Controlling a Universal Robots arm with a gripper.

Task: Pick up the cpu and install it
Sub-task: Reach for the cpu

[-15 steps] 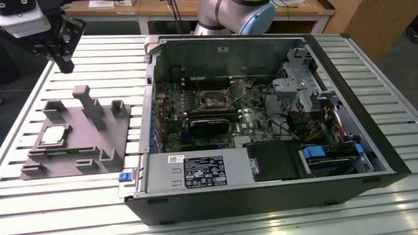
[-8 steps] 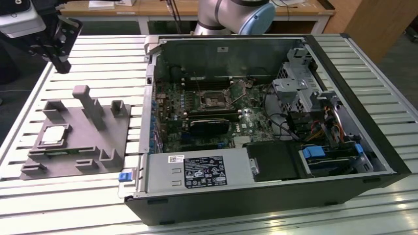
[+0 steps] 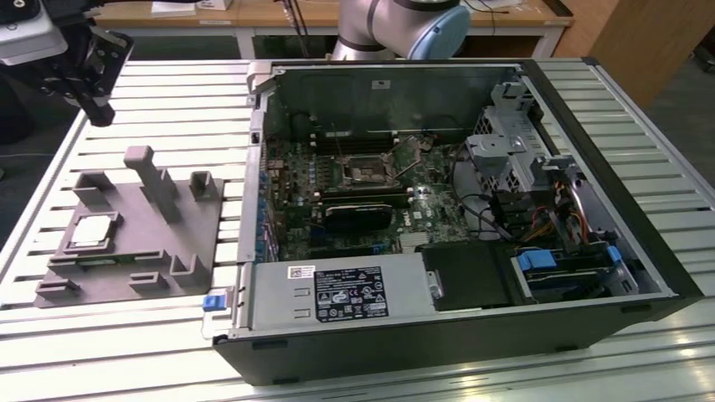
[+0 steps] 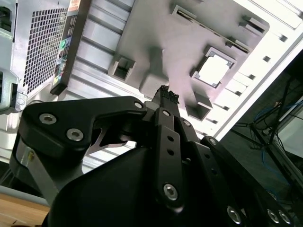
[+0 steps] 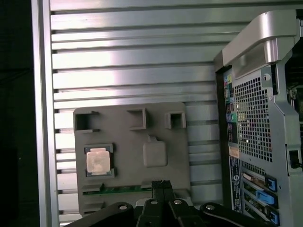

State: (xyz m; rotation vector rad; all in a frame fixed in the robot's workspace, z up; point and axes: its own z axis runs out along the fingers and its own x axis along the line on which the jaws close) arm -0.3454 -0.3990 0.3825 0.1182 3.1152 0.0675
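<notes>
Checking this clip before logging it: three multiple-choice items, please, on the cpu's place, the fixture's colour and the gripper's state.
1. The cpu lies: A in the fixture; B in the motherboard socket; C on the bare table.
2. The fixture is: A blue; B grey; C red.
3. The gripper is: A shut on the cpu; B shut, empty; C wide open.
Key: 1 A, it sits in a fixture recess; 2 B, plain grey plastic; 3 B, its fingertips meet with nothing between.
</notes>
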